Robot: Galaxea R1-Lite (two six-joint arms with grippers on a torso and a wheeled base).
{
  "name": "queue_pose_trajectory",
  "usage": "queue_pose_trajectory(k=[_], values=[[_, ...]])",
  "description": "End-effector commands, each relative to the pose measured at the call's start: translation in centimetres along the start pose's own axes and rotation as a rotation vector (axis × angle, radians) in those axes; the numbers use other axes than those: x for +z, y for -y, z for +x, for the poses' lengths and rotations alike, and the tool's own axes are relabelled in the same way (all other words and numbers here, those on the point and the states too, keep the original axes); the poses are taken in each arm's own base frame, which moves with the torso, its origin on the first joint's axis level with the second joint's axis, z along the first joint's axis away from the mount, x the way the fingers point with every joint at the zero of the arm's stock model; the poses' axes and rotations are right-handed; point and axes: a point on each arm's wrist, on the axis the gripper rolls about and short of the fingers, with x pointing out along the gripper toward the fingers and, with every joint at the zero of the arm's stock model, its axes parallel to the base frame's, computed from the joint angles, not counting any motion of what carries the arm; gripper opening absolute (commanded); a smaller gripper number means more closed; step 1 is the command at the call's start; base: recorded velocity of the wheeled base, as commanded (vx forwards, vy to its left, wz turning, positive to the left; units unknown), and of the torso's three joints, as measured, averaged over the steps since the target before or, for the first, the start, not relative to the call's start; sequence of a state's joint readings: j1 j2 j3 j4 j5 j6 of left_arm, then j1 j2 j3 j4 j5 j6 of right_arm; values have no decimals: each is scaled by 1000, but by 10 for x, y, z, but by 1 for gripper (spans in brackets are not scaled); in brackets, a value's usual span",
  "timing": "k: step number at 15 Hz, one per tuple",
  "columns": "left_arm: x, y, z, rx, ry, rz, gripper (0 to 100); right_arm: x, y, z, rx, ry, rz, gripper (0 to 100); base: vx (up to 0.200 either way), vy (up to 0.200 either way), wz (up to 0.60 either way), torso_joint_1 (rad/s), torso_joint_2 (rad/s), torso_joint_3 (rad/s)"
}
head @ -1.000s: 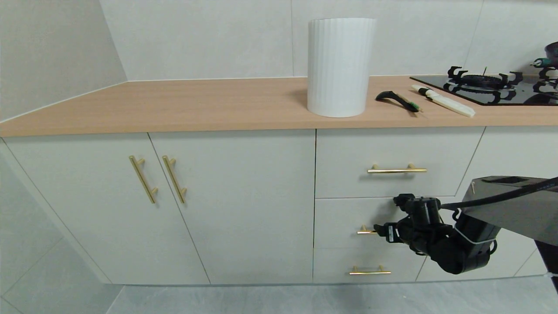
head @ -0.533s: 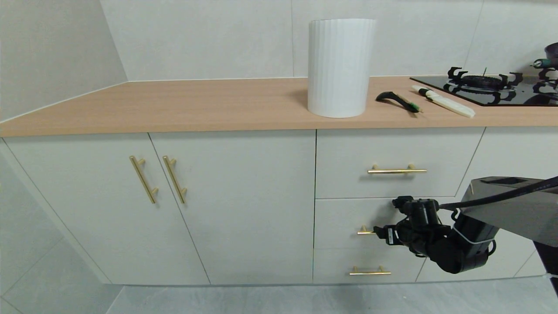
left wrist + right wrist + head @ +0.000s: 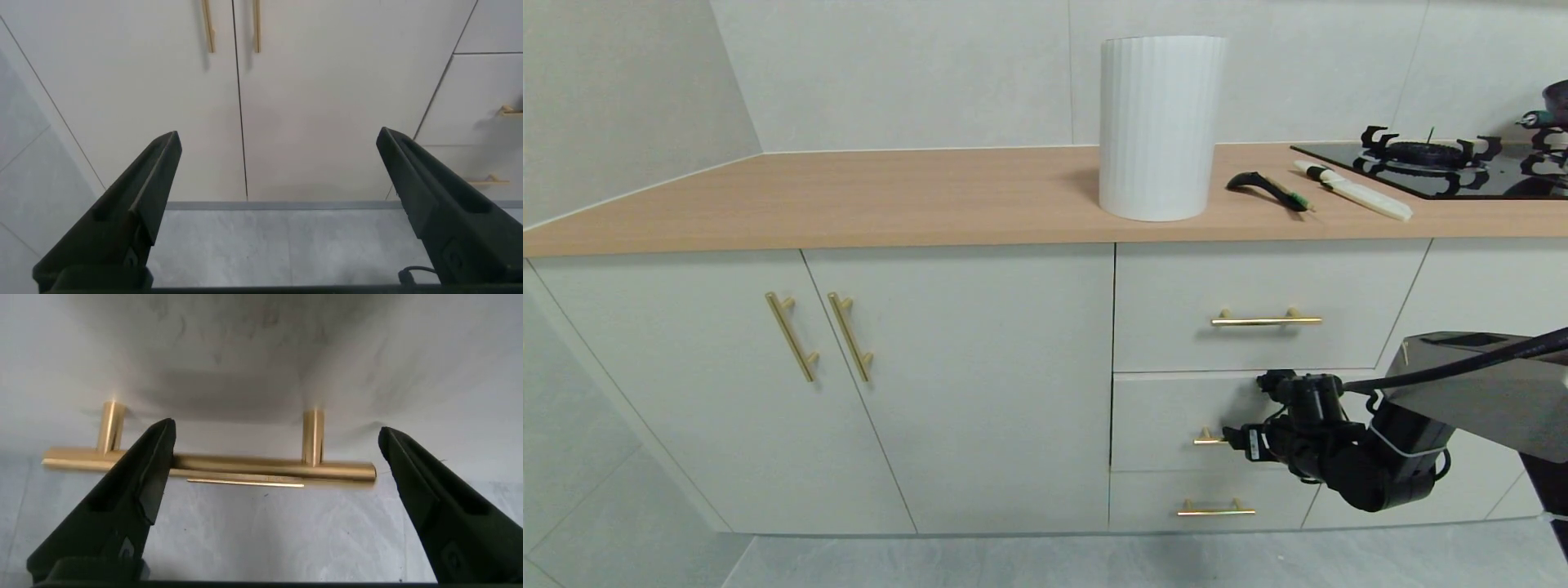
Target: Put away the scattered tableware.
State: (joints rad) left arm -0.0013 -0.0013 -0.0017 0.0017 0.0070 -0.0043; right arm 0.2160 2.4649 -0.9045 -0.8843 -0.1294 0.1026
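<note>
A black-handled utensil (image 3: 1266, 186) and a white knife (image 3: 1352, 189) lie on the wooden countertop (image 3: 890, 196), right of a tall white ribbed holder (image 3: 1156, 126). My right gripper (image 3: 1235, 438) is low at the middle drawer (image 3: 1168, 420), right at its gold handle (image 3: 1207, 441). In the right wrist view the gripper (image 3: 274, 441) is open, its fingers spread wide, and the gold handle (image 3: 245, 464) runs across between them. A thin dark gap shows along the drawer's left edge. My left gripper (image 3: 278, 143) is open and holds nothing, facing the cupboard doors (image 3: 237, 98) near the floor.
A black gas hob (image 3: 1429, 159) occupies the counter's right end. Above the middle drawer is a top drawer (image 3: 1266, 302), below it a bottom drawer handle (image 3: 1215, 511). Double cupboard doors (image 3: 817, 335) with gold handles stand to the left.
My right gripper and the middle drawer's handle have shifted slightly down and toward me. A dark gap has appeared at the drawer's left edge, so the drawer has come out a little.
</note>
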Motion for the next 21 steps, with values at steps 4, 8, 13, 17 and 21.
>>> queue_pose_trajectory(k=[4,8,13,17,21], values=[[0,0,0,0,-1,0,100,-3,0,1,-1,-20,-6,100,0,0,0,0,0,0],[0,0,0,0,-1,0,100,-2,-1,-27,-3,-40,-19,100,0,0,0,0,0,0],[0,0,0,0,-1,0,100,46,-24,-155,89,-43,-91,100,0,0,0,0,0,0],[0,0,0,0,-1,0,100,77,-24,-224,129,32,-98,100,0,0,0,0,0,0],[0,0,0,0,-1,0,100,84,-27,-216,129,56,-81,100,0,0,0,0,0,0]])
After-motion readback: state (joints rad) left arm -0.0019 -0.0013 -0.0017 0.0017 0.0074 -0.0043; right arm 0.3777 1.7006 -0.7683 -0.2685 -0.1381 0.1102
